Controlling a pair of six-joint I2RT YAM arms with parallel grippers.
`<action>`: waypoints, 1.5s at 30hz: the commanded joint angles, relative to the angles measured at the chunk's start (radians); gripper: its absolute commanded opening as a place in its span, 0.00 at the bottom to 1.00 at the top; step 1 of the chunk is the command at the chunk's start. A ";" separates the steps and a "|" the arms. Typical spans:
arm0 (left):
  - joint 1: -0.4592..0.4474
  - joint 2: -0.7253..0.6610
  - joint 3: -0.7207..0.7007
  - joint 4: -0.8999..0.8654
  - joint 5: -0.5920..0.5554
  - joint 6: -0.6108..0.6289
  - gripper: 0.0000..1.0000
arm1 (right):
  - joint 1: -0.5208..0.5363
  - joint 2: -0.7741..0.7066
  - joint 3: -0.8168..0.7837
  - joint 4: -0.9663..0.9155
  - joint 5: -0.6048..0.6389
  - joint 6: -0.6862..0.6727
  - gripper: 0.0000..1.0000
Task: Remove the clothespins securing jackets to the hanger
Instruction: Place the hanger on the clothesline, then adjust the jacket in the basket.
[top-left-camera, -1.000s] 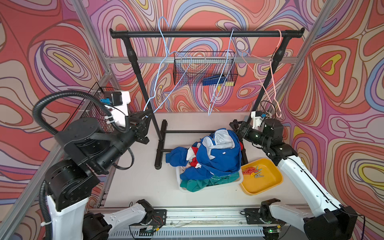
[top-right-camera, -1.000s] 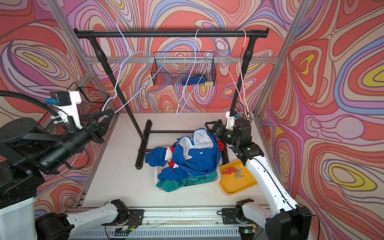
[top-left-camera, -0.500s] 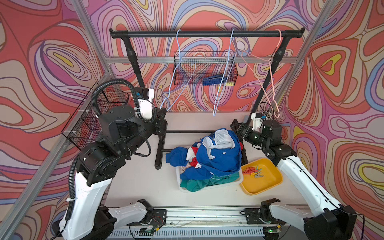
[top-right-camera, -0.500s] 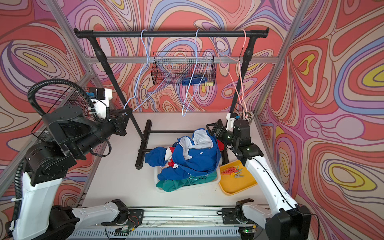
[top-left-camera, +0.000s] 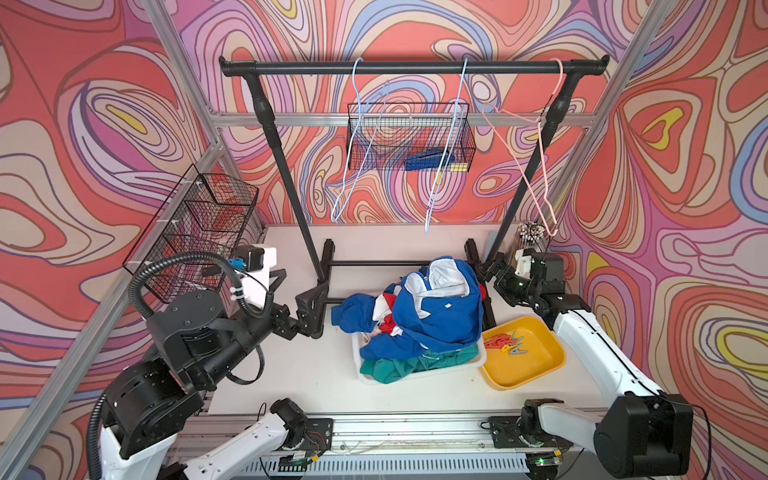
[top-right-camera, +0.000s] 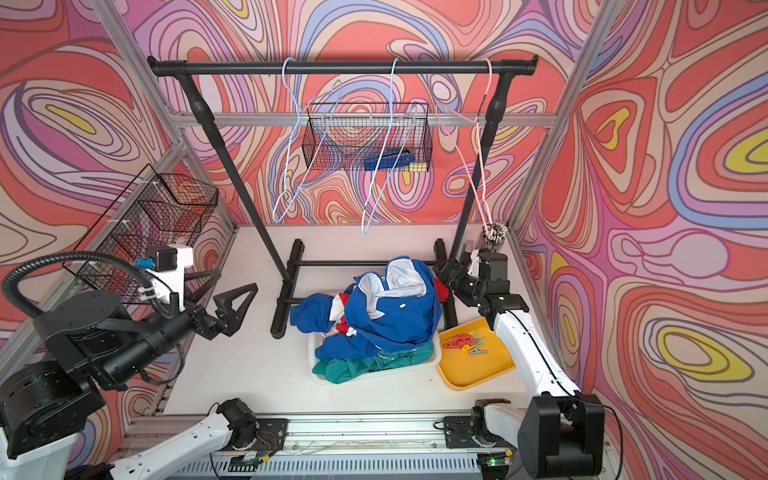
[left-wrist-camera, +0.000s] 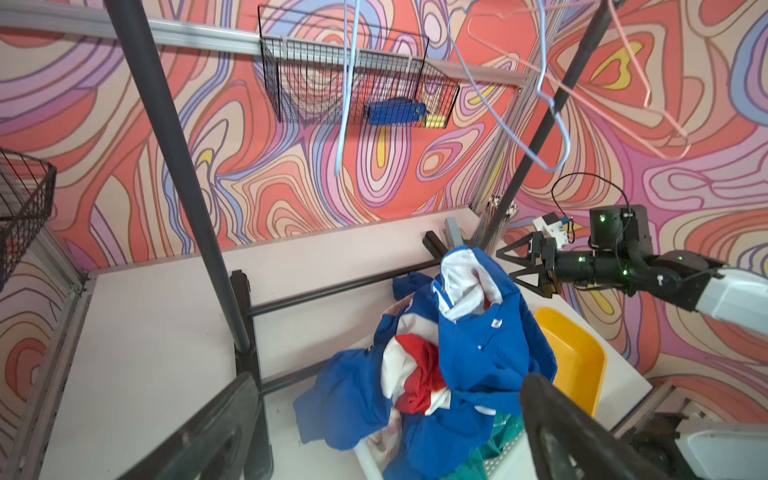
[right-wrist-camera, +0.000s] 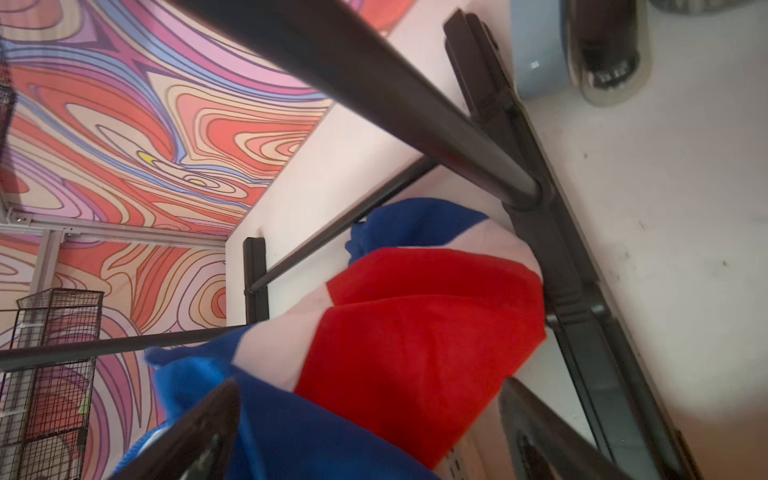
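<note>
Evidently the small plastic spring clothespins (top-left-camera: 508, 343), red-orange with some teal, yellow and grey, lie loose in a heap in the shallow yellow plastic tray (top-left-camera: 540, 376), clipped to nothing. Just beside that tray, at its 9 o'clock, a white plastic bin (top-left-camera: 358, 357) holds the jackets (top-left-camera: 436, 316) in a crumpled pile: a blue, red and white hooded one on top, a teal one beneath.

Toward 12 o'clock stands the black metal garment rail (top-left-camera: 411, 67). Its thin wire hangers, the two light blue hangers (top-left-camera: 354, 79) and the pink hanger (top-left-camera: 543, 174), hang bare, and no pin shows on any of them. By these views the task looks finished, or all but; whether a pin hides in the folds cannot be told.

The left tool (top-right-camera: 235, 280) hovers above the pale surface (top-left-camera: 299, 365) at 9 o'clock of the pile, jaws spread wide and empty. The right tool (left-wrist-camera: 505, 264), at 2 o'clock of the pile beside the rail's post, is likewise wide open and holds nothing.
</note>
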 joint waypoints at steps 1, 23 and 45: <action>0.001 -0.025 -0.150 -0.059 0.064 -0.016 1.00 | -0.012 0.043 -0.063 0.056 -0.034 0.054 0.98; 0.001 0.243 -0.575 0.371 0.194 -0.112 1.00 | -0.009 0.320 -0.057 0.292 -0.108 0.147 0.69; 0.012 0.422 -0.660 0.496 0.235 -0.155 0.53 | 0.514 0.029 0.146 0.048 0.066 -0.012 0.00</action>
